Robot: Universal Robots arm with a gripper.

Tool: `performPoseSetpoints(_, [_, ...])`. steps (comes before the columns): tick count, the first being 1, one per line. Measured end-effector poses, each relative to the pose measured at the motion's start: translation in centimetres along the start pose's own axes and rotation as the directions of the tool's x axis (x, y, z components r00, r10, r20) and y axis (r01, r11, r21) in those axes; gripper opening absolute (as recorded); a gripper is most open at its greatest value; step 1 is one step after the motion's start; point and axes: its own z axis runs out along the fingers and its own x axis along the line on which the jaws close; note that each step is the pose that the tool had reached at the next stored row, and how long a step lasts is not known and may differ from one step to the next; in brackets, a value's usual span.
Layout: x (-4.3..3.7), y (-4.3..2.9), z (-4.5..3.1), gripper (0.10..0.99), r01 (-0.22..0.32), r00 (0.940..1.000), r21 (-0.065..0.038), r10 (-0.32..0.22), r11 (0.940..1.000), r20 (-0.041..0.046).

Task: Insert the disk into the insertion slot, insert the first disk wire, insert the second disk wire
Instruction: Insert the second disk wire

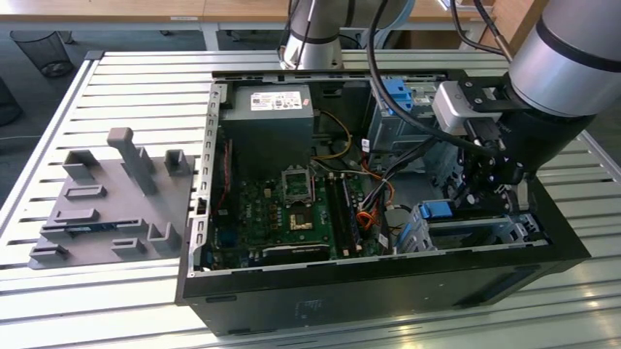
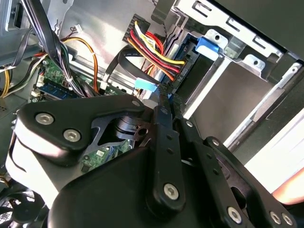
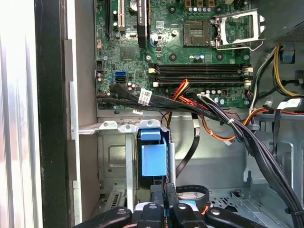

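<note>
- Gripper (image 3: 164,195) is low in the corner of the computer case (image 1: 369,294), right at the insertion slot (image 3: 113,161). In both wrist views the fingers (image 2: 167,142) are drawn narrow, almost together. I cannot tell whether anything thin is pinched between them.
- Disk (image 3: 154,159): its blue frame end stands inside the silver cage just ahead of the fingertips. It looks to be in the slot, but its seating depth is not readable.
- Pale blue connector (image 2: 145,86) sits just beside the fingertips, at the foot of the red, yellow and black wire bundle (image 2: 153,45).
- Risk: a plug that meets its port tilted would probably jam or bend the contacts. The port is hidden behind the fingers, so its alignment is uncertain.
- Risk: the wiring is crowded. A black flat cable (image 3: 191,151) loops down near the cage and could snag on the finger linkages or be trapped between plug and disk.
- Risk: if the disk is not fully home, pushing a plug could move it in the slot rather than seat the plug.
- Risk: the cage walls are close on both sides, so sideways drift would likely knock a finger against the metal.
- Motherboard (image 3: 190,47) lies well apart from the fingers and is at little risk.
</note>
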Motion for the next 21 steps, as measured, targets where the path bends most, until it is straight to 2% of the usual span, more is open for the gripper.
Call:
performPoseSetpoints(7, [0.00,0.01,0.08,0.161,0.000,1.0000,0.000,0.000,1.0000,0.0014])
performPoseSetpoints(8, [0.00,0.00,0.04,0.224,0.000,1.0000,0.000,0.000,1.0000,0.0013])
performPoseSetpoints(14, [-0.02,-0.01,-0.50,0.224,0.000,1.0000,-0.001,0.000,1.0000,-0.0003])
performPoseSetpoints(21, [-0.05,-0.04,-1.19,0.224,0.000,1.0000,-0.003,0.000,1.0000,-0.0072])
